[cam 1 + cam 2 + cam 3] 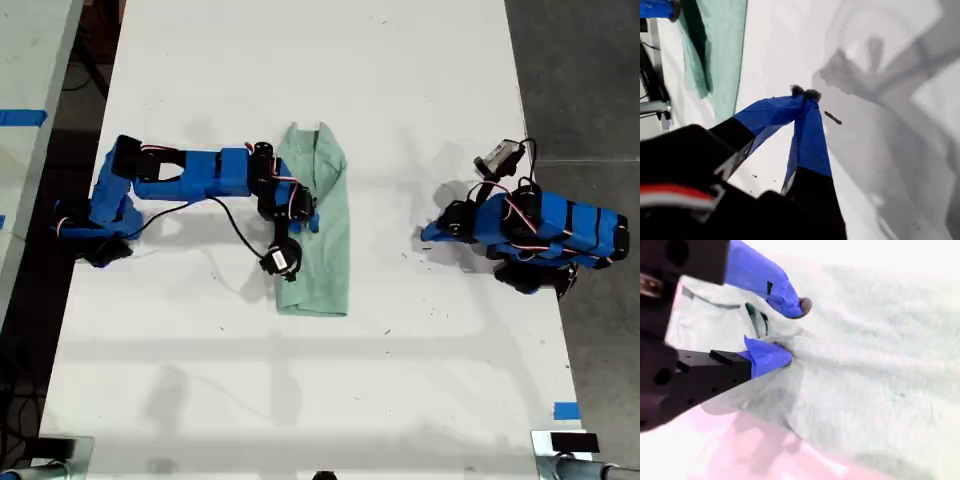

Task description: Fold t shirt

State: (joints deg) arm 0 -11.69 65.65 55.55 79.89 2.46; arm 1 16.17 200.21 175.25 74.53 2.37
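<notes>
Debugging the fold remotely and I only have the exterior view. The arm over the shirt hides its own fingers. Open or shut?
Observer: Open. In the second wrist view my second gripper has its fingers apart. One tip rests against a fold of the shirt, and nothing is clamped.
Operator: And the arm at the exterior view's right? I can't make out its tips.
Observer: Shut. In the first wrist view my first gripper has its fingertips touching with nothing between them. It sits over bare table.
</notes>
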